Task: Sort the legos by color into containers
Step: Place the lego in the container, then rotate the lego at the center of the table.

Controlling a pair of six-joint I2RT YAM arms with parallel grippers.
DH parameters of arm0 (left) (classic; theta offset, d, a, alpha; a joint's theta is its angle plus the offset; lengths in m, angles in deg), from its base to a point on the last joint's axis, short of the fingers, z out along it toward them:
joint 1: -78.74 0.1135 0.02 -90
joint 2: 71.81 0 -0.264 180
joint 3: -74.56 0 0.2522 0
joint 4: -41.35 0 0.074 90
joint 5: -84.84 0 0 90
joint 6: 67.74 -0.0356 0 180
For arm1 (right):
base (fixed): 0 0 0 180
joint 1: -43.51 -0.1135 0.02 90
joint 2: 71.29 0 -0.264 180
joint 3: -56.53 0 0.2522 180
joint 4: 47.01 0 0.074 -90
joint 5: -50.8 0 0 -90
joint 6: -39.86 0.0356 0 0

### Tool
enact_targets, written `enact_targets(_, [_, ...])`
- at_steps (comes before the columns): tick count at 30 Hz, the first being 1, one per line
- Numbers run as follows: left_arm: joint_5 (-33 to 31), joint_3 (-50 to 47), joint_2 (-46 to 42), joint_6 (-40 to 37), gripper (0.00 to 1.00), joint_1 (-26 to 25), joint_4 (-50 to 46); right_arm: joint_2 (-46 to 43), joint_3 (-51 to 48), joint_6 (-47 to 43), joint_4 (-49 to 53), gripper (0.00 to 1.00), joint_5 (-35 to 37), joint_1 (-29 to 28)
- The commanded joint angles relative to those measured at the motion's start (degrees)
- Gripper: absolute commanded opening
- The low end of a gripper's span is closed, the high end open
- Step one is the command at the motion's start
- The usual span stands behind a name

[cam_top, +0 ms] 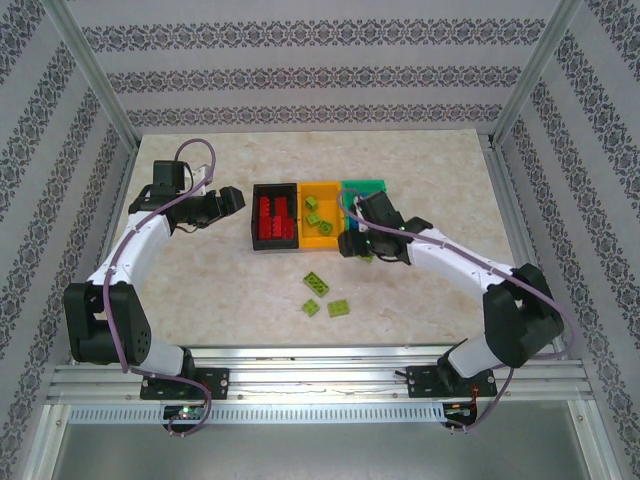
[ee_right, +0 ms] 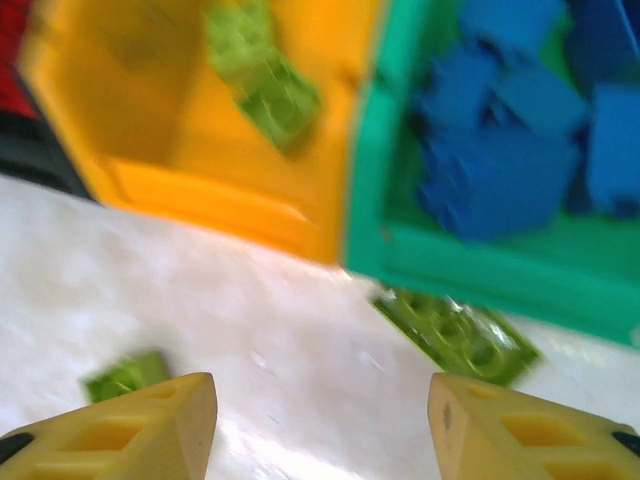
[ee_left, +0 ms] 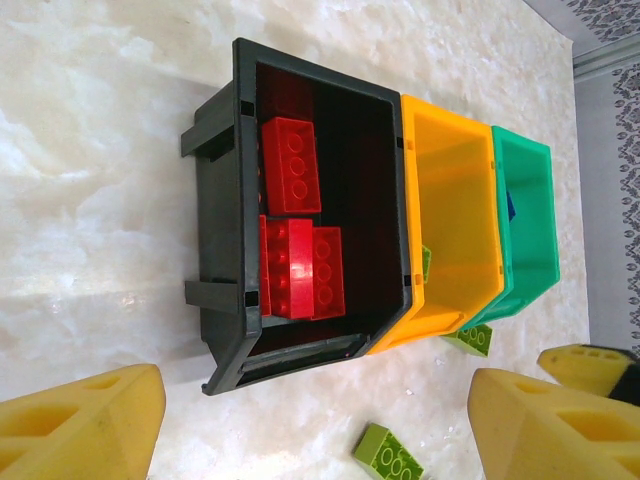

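Observation:
Three containers stand in a row at mid-table. The black bin (cam_top: 259, 222) (ee_left: 222, 200) holds red legos (cam_top: 274, 218) (ee_left: 300, 235). Lime legos (cam_top: 316, 213) (ee_right: 266, 78) lie in the orange-yellow bin (cam_top: 331, 190) (ee_right: 190, 160). Blue legos (ee_right: 510, 130) fill the green bin (cam_top: 368, 185) (ee_right: 470, 265). My left gripper (cam_top: 238, 200) (ee_left: 315, 400) hangs open left of the black bin, nothing between its fingers. My right gripper (cam_top: 356, 247) (ee_right: 320, 400) is open and empty over bare table at the near walls of the orange-yellow and green bins. A lime lego (ee_right: 455, 335) (ee_left: 470, 338) lies against the green bin.
Three loose lime legos (cam_top: 316, 283) (cam_top: 312, 307) (cam_top: 338, 308) lie on the table in front of the bins. One lime lego (ee_left: 388, 457) lies between my left fingers' far reach, and another (ee_right: 125, 375) by my right gripper's left finger. Frame posts (cam_top: 95, 75) flank the table.

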Motion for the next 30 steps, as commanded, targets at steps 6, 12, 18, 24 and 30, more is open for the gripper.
enact_targets(6, [1.5,-0.1,-0.9,0.4,0.80,-0.2,2.0,2.1,-8.3,0.7,-5.7,0.63,0.8,5.9])
enact_targets(12, [0.7,-0.1,-0.9,-0.1,0.80,-0.2,1.5,9.2,-3.2,-2.6,-7.2,0.68,0.1,7.7])
enact_targets(18, [0.3,0.0,-0.5,-0.3,0.80,-0.2,1.2,13.7,0.2,-5.0,-8.6,0.72,-4.8,7.6])
enact_targets(24, [0.6,0.1,0.1,-0.3,0.80,-0.3,1.1,15.3,1.0,-7.5,-9.5,0.71,-7.9,5.9])
enact_targets(30, [0.6,0.2,0.1,-0.4,0.80,-0.3,1.0,17.0,2.4,-8.2,-10.6,0.70,-10.0,1.9])
